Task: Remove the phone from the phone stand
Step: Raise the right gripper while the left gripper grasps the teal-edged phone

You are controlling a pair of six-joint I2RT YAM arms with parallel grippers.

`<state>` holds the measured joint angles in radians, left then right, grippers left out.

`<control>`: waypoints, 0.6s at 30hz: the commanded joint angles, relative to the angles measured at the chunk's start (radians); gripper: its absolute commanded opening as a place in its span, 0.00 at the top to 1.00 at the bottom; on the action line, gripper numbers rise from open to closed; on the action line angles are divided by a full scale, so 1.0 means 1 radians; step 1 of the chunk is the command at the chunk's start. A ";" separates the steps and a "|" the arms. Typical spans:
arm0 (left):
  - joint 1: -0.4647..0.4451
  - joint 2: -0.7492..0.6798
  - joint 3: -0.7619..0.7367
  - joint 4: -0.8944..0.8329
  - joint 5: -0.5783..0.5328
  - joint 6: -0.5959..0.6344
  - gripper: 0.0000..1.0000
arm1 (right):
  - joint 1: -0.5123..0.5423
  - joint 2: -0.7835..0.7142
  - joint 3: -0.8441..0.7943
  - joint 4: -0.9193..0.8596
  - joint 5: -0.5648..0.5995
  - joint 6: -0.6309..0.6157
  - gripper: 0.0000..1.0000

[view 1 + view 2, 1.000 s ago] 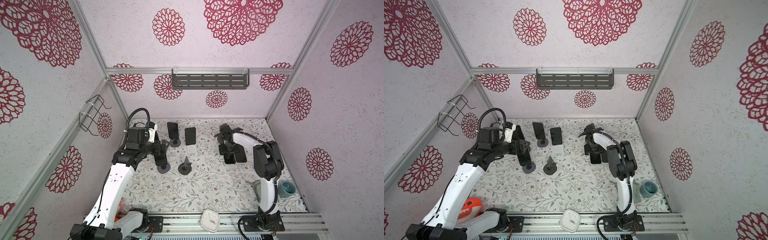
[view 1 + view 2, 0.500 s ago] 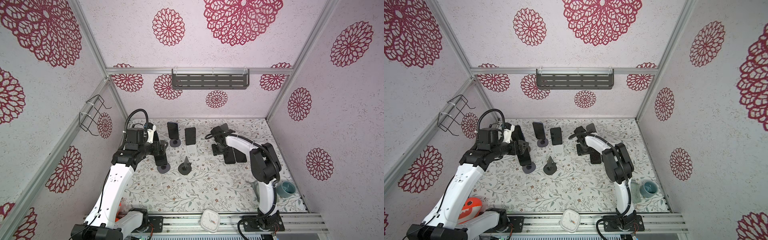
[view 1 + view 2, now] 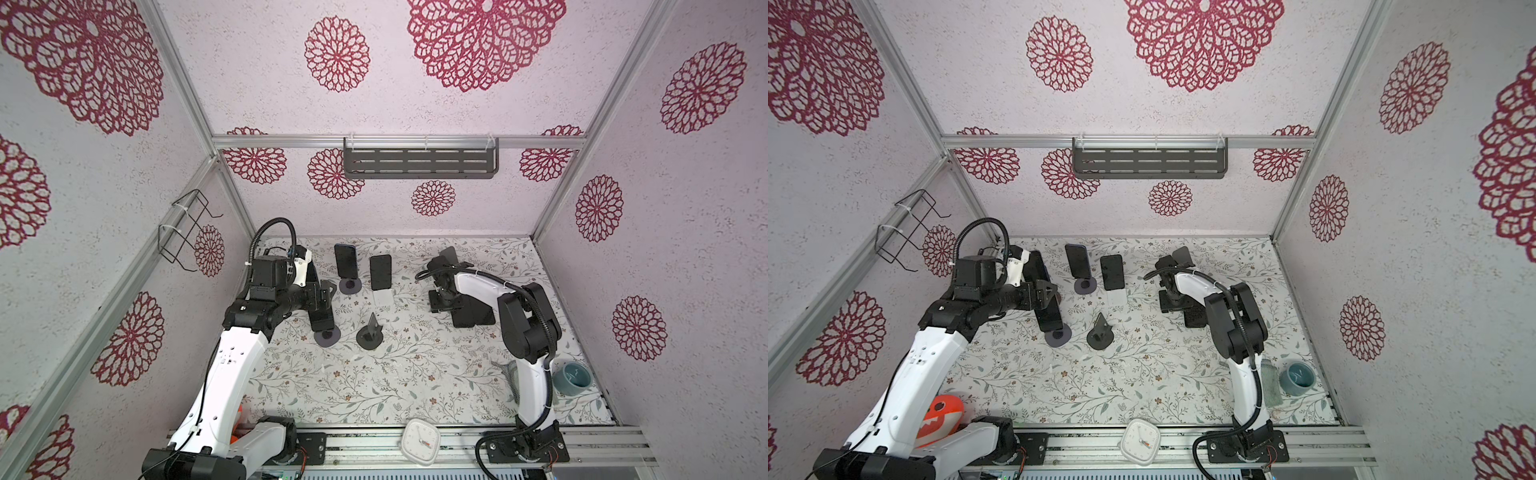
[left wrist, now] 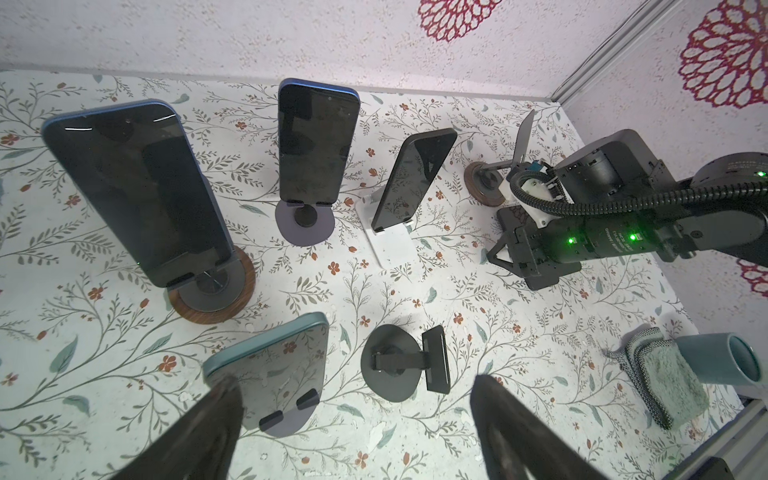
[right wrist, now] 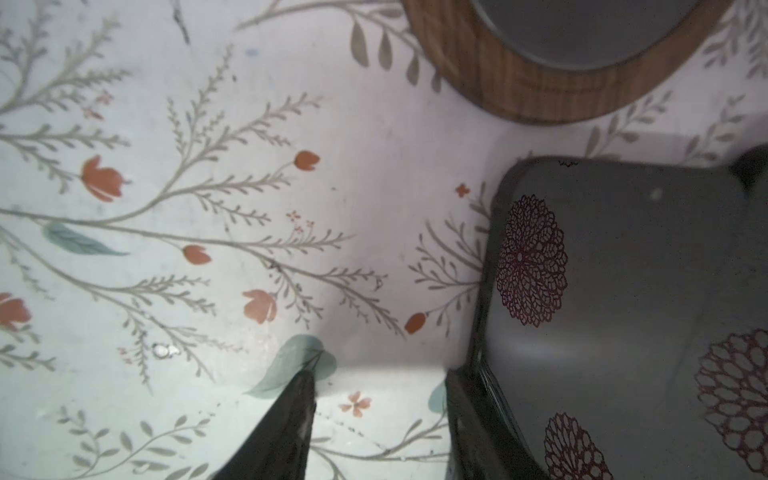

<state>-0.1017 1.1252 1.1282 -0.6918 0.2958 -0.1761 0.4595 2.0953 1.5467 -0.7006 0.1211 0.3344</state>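
The front half of the floral-patterned table (image 3: 415,374) is lying open, leaving free room between the two arms. The stands are crowding the rear, close to the back wall.

The left gripper (image 4: 357,386) is hanging with its black fingers (image 4: 199,436) spread wide and gripping nothing. The teal-edged phone (image 4: 274,365) is leaning on its round grey disc stand (image 4: 286,419) just inside one finger (whether that finger is touching it cannot be told), beside a small black folding stand (image 4: 399,365).

The right gripper (image 5: 380,376) is sitting low over the table, its dark fingers (image 5: 282,428) partly parted around bare tabletop. One of them is lying against the edge of a dark glossy phone (image 5: 623,291), which is resting flat near a wood-rimmed round stand (image 5: 540,95).
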 commanded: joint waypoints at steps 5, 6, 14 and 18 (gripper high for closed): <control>0.010 -0.010 0.002 0.026 -0.020 0.004 0.09 | -0.012 -0.046 0.001 0.005 -0.031 -0.031 0.37; 0.010 -0.014 0.006 0.022 -0.039 0.003 0.09 | -0.010 -0.060 0.000 0.007 -0.031 -0.033 0.36; -0.011 -0.077 -0.010 -0.012 -0.245 -0.049 0.02 | 0.014 -0.327 -0.188 0.191 0.020 -0.029 0.08; -0.082 -0.091 -0.042 -0.005 -0.372 -0.082 0.02 | 0.014 -0.389 -0.227 0.204 -0.012 -0.012 0.01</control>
<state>-0.1375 1.0431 1.1107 -0.6998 0.0467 -0.2302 0.4683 1.7515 1.3277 -0.5484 0.1165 0.3088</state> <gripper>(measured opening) 0.978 0.984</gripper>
